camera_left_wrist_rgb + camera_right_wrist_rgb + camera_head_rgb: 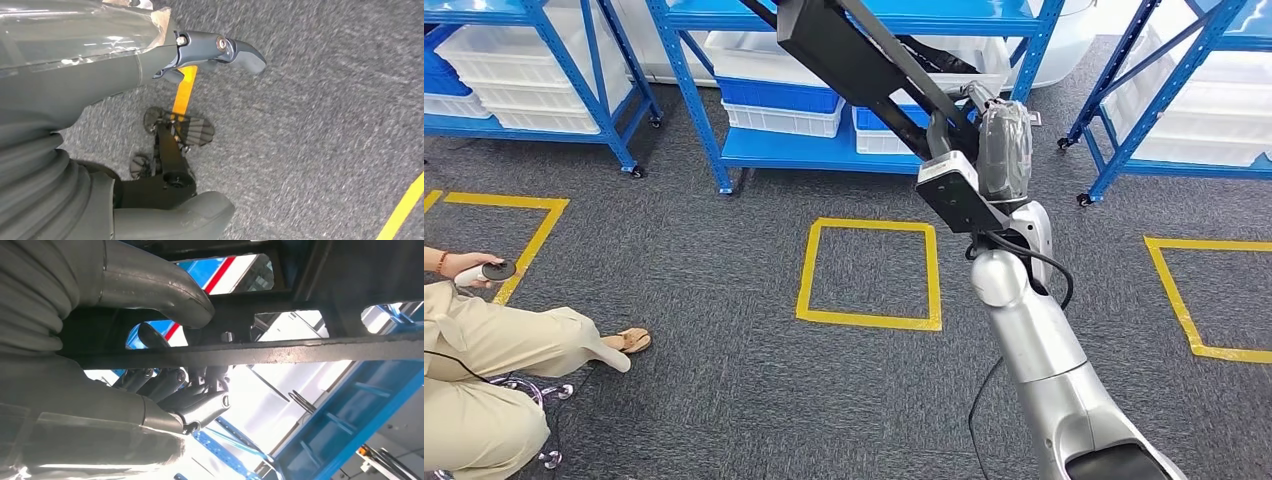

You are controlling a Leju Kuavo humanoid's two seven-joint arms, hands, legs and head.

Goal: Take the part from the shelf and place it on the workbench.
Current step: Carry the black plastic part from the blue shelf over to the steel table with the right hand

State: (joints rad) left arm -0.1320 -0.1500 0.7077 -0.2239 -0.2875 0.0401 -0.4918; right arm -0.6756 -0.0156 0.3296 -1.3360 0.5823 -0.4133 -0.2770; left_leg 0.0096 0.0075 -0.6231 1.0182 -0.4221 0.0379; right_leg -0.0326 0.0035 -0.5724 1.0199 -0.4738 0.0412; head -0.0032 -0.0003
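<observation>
- The right hand [994,135] is holding the part [864,60], a long black metal frame, in the upper centre of the head view; the part is slanting from the top of the frame down toward the hand at centre right.
- In the right wrist view the fingers [165,385] and thumb are wrapping around a dark bar of the part [280,350], so this hand is clamped on it.
- The left hand [200,52] is hanging over the grey carpet [325,125] with nothing in it; its visible fingers are only loosely bent, so it reads as apart and idle.
- The blue shelf [814,150] is standing across the top of the head view, behind the part, and the part is already off it.
- The step in hand, as I judge it, is the carry: pickup done, placing not yet begun.
- No workbench is appearing in these pictures, so the next move is likely calling for a turn or walk toward it while keeping the grip firm on the long, lever-like part.
- A seated person [484,380] is occupying the lower left of the head view, holding a small controller.
</observation>
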